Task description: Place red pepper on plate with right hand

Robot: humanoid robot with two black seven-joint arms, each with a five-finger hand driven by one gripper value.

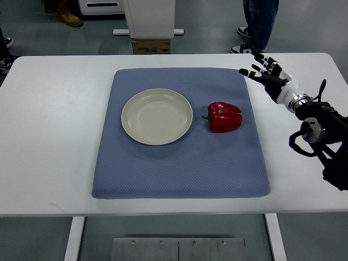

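A red pepper [224, 117] with a short green stem lies on its side on the blue mat [179, 163], just right of a cream plate [156, 116] that holds nothing. My right hand [265, 72] hovers over the mat's far right corner, up and to the right of the pepper and apart from it. Its fingers are spread and hold nothing. The right arm [321, 128] comes in from the right edge. My left arm does not show.
The mat lies on a white table [49, 136]. Beyond the far edge stand a white pedestal with a cardboard box [151, 45] and a person's legs and shoes [255, 27]; more shoes show at the upper left.
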